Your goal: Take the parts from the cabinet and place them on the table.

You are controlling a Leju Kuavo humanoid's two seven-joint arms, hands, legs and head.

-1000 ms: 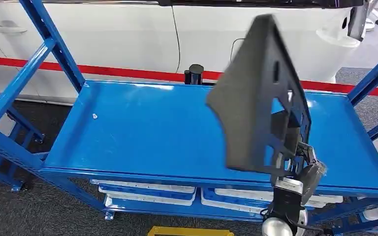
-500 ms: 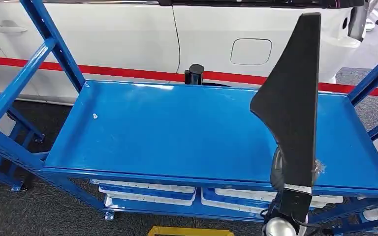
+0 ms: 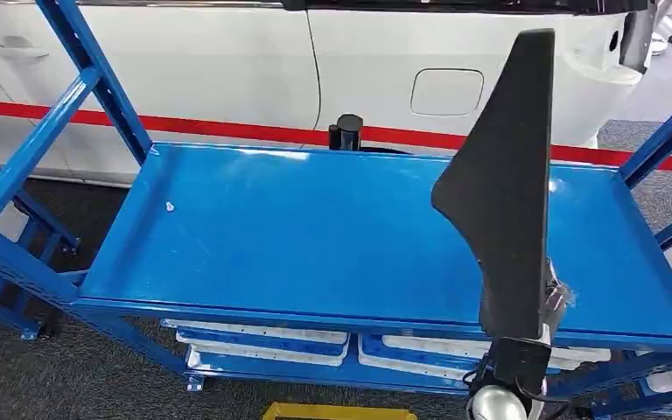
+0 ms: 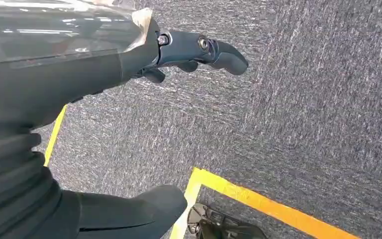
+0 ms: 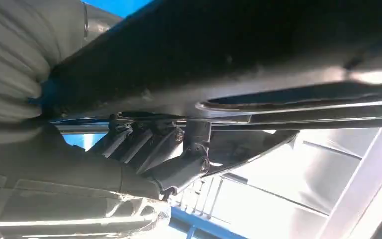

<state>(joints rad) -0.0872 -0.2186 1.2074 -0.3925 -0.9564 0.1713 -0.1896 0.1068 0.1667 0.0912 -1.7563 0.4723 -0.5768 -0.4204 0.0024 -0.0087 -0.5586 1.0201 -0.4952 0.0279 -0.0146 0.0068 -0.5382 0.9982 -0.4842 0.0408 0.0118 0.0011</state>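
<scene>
A large flat black part (image 3: pixel 507 201) stands on edge above the right half of the blue cabinet shelf (image 3: pixel 297 236), its narrow side toward me. My right hand (image 3: pixel 549 302) grips its lower end, mostly hidden behind it. In the right wrist view the hand's dark fingers (image 5: pixel 151 154) clamp the underside of the black part (image 5: pixel 258 55). My left hand (image 4: pixel 144 59) hangs over grey carpet, fingers apart, holding nothing.
The blue shelf top is bare apart from a small white speck (image 3: pixel 168 207) at the left. Blue uprights (image 3: pixel 87 70) frame both sides. White trays (image 3: pixel 262 343) sit on the lower shelf. A white car (image 3: pixel 315 61) stands behind. Yellow floor tape (image 4: pixel 258 201) crosses the carpet.
The black part still stands edge-on, and it has shifted slightly left since half a second ago. My right hand still grips it.
</scene>
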